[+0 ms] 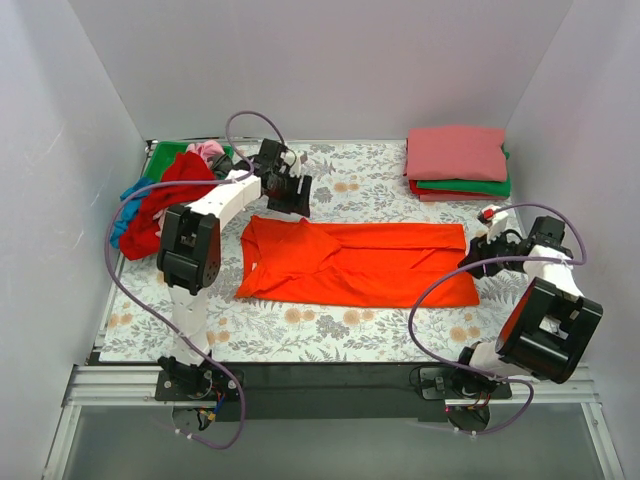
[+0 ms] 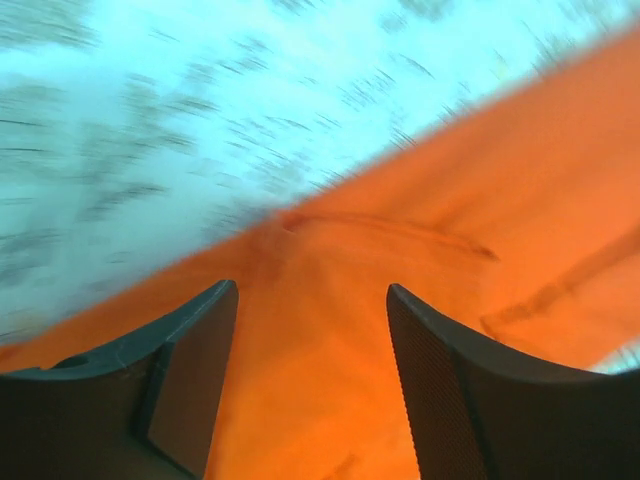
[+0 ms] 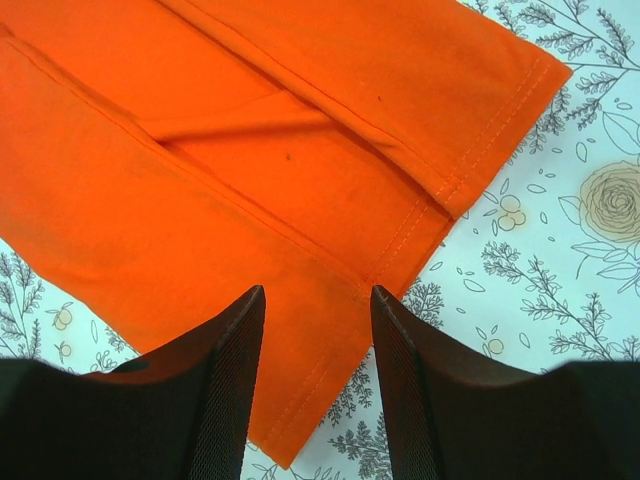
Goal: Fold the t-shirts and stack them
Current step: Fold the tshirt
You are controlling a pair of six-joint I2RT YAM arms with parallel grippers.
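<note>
Orange-red t-shirt (image 1: 355,262) crosswise, neck (image 1: 250,266) leftward

L arm (image 1: 225,195) stretched fwd, R arm (image 1: 530,265) bent low near its base; both arms' fingers (image 2: 190,380) apart.

Cloth-covered desk inside a plain, white, three-walled enclosure, seen from above.

The desk (image 1: 140,322) fills the middle of the overhead view, draped in a pale grey cloth (image 1: 350,325) printed with dark leafy sprigs and small tan roses. A back wall (image 1: 320,60) at 12 o'clock, a left wall (image 1: 50,180) at 9 o'clock and a right wall (image 1: 592,130) at 3 o'clock rise from its edges, all smooth, matte and white with a faint lilac cast. The light is soft and even, leaving only faint shadows on the cloth. At 6 o'clock a black strip (image 1: 330,376) borders the desk's near edge, a silver slotted metal rail (image 1: 330,400) runs alongside it, and below that lies a flat grey surface (image 1: 330,450).
</note>
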